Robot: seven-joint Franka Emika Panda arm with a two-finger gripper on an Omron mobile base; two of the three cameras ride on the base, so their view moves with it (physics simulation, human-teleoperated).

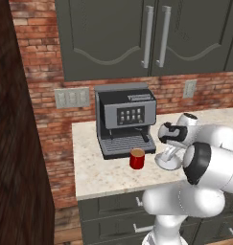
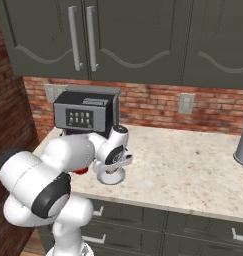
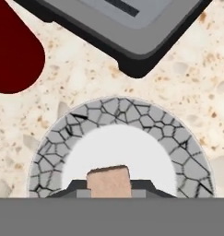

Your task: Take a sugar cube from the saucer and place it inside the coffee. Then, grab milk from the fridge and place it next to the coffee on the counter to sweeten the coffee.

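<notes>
the gripper [image 3: 109, 192] was seen clamped on the sugar cube [image 3: 109, 180] over the saucer [image 3: 118, 120] (cracked grey rim). the red coffee mug [image 1: 137, 158] was set just beside it on the counter [image 1: 103, 177].

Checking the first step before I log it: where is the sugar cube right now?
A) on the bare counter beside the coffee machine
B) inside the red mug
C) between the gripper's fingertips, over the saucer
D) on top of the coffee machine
C: in the hand view the sugar cube sits between the tips of the shut gripper, over the white middle of the saucer.

A red brick wall [image 1: 46, 72] backs dark green cabinets [image 1: 137, 33] with silver handles.
</notes>
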